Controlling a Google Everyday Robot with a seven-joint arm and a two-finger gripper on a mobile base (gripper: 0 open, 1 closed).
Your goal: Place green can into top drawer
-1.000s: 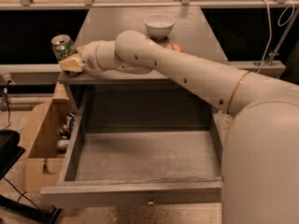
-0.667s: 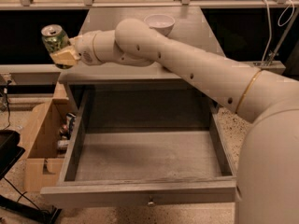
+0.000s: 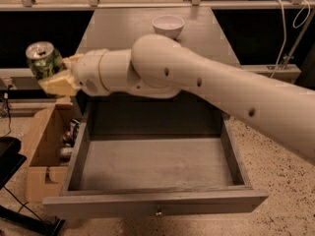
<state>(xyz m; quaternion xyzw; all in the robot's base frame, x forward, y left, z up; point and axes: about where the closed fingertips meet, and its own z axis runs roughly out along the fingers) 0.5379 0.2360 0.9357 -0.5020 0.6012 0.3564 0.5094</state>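
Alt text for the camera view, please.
The tool holds a green can, up left of the open drawer and not yet over it. A white bowl sits on the counter behind; a cardboard box stands on the floor left of the drawer.

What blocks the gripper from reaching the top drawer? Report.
Likely nothing. The gripper holds the green can up, left of the top drawer, which stands pulled open, its floor bare.

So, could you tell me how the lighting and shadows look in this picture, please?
Camera view: warm, dim light; the top of the green can, gripped by the hand left of the top drawer, catches a highlight; the counter shades the drawer's rear; the gaps beside the counter read black.
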